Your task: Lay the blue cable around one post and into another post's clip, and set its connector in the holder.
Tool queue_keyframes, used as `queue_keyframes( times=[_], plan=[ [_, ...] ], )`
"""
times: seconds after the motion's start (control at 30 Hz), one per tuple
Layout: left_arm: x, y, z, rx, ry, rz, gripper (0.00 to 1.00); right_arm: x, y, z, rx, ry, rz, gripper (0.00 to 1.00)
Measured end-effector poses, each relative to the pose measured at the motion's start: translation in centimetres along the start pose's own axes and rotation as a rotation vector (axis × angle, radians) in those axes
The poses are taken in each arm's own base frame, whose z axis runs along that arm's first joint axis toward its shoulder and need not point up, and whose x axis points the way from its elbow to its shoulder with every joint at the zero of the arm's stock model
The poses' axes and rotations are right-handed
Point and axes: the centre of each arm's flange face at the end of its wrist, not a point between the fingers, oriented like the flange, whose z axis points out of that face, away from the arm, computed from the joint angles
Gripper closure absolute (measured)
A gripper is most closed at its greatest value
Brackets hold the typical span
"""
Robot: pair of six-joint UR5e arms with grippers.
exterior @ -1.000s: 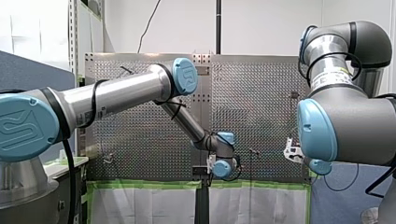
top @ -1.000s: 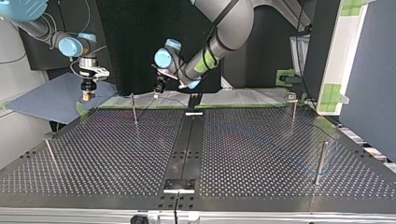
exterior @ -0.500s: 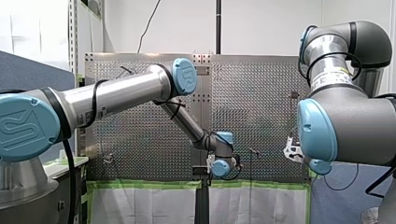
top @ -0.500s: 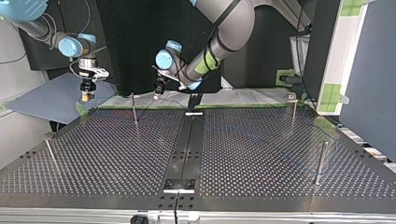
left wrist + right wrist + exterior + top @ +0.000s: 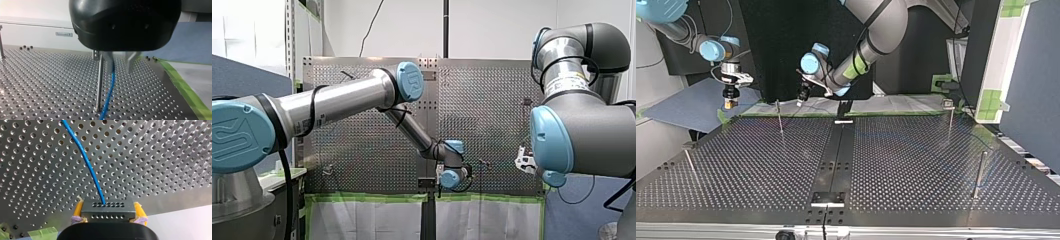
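In the left wrist view my left gripper [image 5: 120, 67] hangs with its two metal fingers apart. The blue cable [image 5: 110, 90] runs down from beside one finger, close along a thin post [image 5: 99, 82]. In the top view this gripper [image 5: 800, 101] is just past that post [image 5: 779, 117], at the table's far edge. My right gripper [image 5: 109, 212] has its yellow pads [image 5: 78, 210] shut on a dark perforated connector [image 5: 107, 206]. The cable [image 5: 87, 165] leaves the connector over the table. This gripper [image 5: 731, 102] hovers off the far corner at the top view's left.
Other posts stand at the top view's far right [image 5: 950, 117], near right [image 5: 979, 175] and near left [image 5: 690, 165]. A black centre rail [image 5: 836, 160] carries a bracket at its near end [image 5: 827, 197] and another at its far end [image 5: 843, 120]. Green tape [image 5: 185, 90] lines the table's edge.
My left gripper's fingers have parted and its wrist has shifted slightly toward the top view's left. My right arm has stayed still with the connector.
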Motion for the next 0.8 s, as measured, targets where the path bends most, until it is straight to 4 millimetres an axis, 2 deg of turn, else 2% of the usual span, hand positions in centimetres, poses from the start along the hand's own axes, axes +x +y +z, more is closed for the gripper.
queue_keyframes(
  times=[0.03,0.07,0.2,0.23,0.27,0.5,0.73,0.8],
  plan=[
    [0.0,0.1,0.0,-0.001,0.001,0.000,0.24,0.0,0.0,0.0,0.000,0.000,0.000,1.00],
    [0.0,0.1,0.0,-0.002,0.002,0.000,0.19,0.0,-0.1,0.0,0.001,0.000,0.000,1.00],
    [0.0,0.3,0.0,-0.004,0.007,-0.001,0.19,-0.1,-0.3,0.0,0.003,-0.002,0.001,1.00],
    [0.0,0.3,0.0,-0.004,0.008,-0.001,0.13,-0.1,-0.3,0.0,0.003,-0.002,0.001,1.00],
    [0.0,0.3,0.0,-0.004,0.008,-0.001,0.00,-0.1,-0.3,0.0,0.004,-0.002,0.001,1.00],
    [0.1,-0.3,-0.6,0.031,0.030,0.021,0.00,-0.2,-0.5,0.0,0.005,-0.004,0.002,1.00],
    [-1.6,-0.9,-1.7,0.092,0.035,0.041,0.00,-0.2,-0.5,0.0,0.005,-0.003,0.005,1.00],
    [-1.6,-1.0,-2.1,0.108,0.043,0.044,0.00,-0.2,-0.5,0.0,0.006,-0.004,0.006,1.00]
  ],
)
